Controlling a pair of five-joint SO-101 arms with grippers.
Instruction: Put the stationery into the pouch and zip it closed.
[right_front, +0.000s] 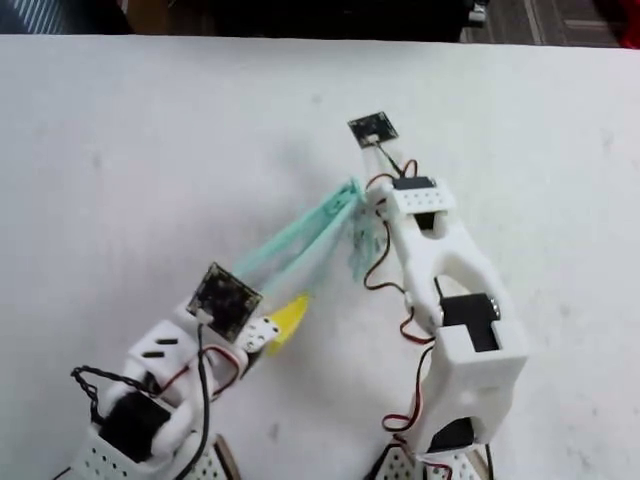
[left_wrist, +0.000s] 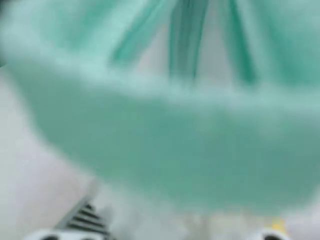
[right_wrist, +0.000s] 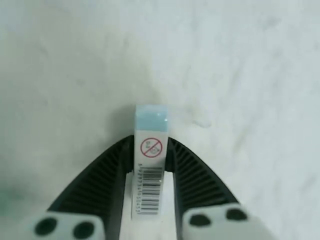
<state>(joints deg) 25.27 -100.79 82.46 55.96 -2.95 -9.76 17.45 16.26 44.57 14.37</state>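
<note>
The mint green pouch (right_front: 300, 245) hangs stretched between the two arms, one end at the lower-left arm and the other by the right arm's tip. My left gripper (right_front: 288, 305), with a yellow finger (right_front: 290, 318), is shut on the pouch's near end. In the left wrist view the pouch (left_wrist: 165, 150) sits blurred right in front of the camera. My right gripper (right_wrist: 150, 144) is shut on an eraser (right_wrist: 151, 120), which is pale blue in a white printed sleeve and points down at the white table. In the high view the right gripper (right_front: 365, 215) is right beside the pouch's far end.
The white table (right_front: 150, 150) lies bare to the left and at the back. Red and black cables (right_front: 385, 275) loop beside the right arm's body (right_front: 460, 330). A dark floor runs past the far table edge.
</note>
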